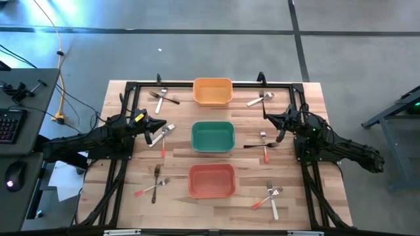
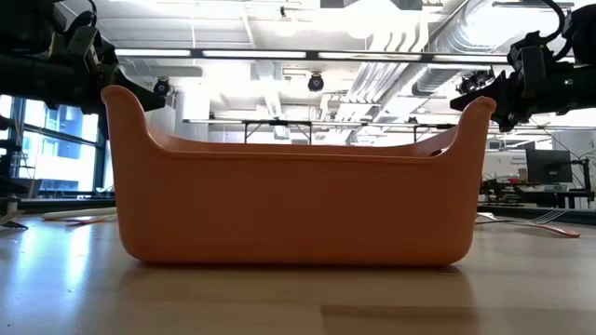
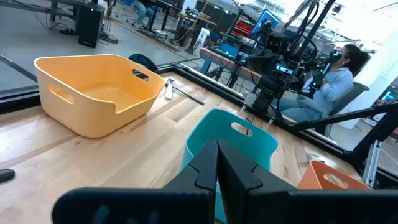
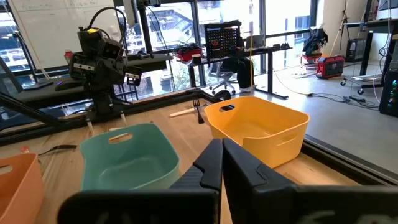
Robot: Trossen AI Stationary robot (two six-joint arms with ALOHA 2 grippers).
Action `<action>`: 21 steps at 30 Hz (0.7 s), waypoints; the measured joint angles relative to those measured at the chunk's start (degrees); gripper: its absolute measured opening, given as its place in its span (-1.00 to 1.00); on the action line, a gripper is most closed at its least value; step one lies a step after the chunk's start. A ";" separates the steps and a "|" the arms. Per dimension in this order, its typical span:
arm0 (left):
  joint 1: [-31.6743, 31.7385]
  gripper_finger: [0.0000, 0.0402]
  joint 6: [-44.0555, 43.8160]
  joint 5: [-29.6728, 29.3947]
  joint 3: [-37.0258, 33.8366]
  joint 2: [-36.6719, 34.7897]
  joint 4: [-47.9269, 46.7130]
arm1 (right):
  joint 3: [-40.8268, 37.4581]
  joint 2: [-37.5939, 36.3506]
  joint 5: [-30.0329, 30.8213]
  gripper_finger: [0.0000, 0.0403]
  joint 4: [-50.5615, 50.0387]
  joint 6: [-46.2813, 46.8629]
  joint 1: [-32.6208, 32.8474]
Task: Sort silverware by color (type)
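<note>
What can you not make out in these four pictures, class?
Low view: the red bin fills the frame and hides the other bins and most forks.
High view: the forks are small, but their handle colours can be told.
Left wrist view: the left tool blocks the table just ahead.

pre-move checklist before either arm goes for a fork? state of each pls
1. Bins empty: orange bin, green bin and red bin hold nothing. ok.
2. Left gripper free: fingers together in its wrist view, nothing held. ok, but must open first.
3. Right gripper free: fingers together, nothing held. ok, same note.
4. Nearest target for left arm: white-handled fork lies below the gripper tip. ok.
5. Forks separated: black fork and red-handled fork cross each other. not ok for a clean single pick.
6. Gripper height above the table: both well clear of it.
</note>
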 joint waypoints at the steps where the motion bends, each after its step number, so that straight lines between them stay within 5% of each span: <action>1: 0.02 -1.00 0.01 0.01 0.01 -0.01 0.00 | 0.01 0.00 -0.01 -1.00 0.00 -0.01 -0.01; 15: 0.00 -1.00 0.00 0.00 0.00 -0.02 0.02 | 0.01 0.00 0.43 -1.00 0.01 -12.27 -0.12; 21: 0.01 -1.00 0.00 0.00 0.00 -0.02 1.36 | 0.01 0.00 1.65 -1.00 0.25 0.77 -0.12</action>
